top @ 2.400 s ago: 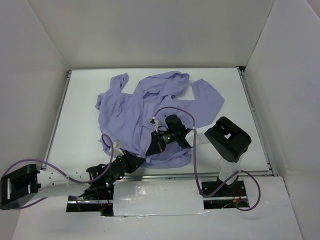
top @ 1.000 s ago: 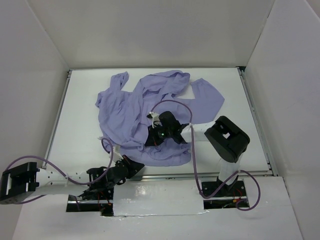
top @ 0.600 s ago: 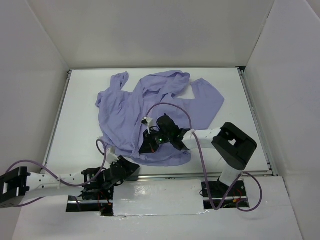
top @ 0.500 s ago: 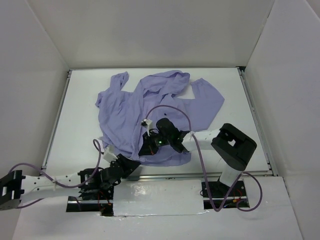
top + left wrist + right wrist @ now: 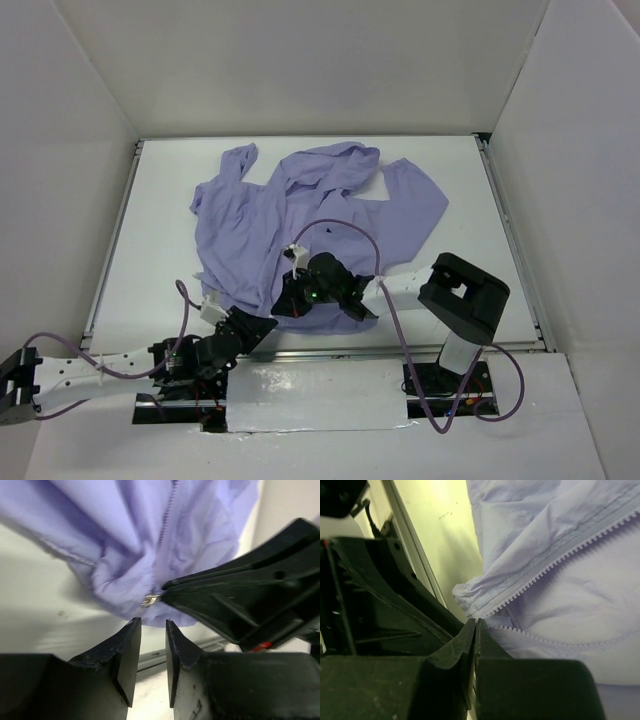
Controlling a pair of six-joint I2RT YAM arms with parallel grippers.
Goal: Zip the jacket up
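Lavender jacket hem: we see the right gripper clenched on it beside the zipper. We find the left gripper slightly parted and empty, with the silver zipper pull just beyond its tips.

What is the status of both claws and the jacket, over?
Left claw narrowly open, empty. Right claw shut on jacket at zipper bottom. Teeth apart, unzipped. Nothing blocking.

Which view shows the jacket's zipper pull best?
The left wrist view: the zipper pull shows silver at the jacket hem, touching the right gripper tip. The right wrist view shows only zipper teeth; the top view hides it.
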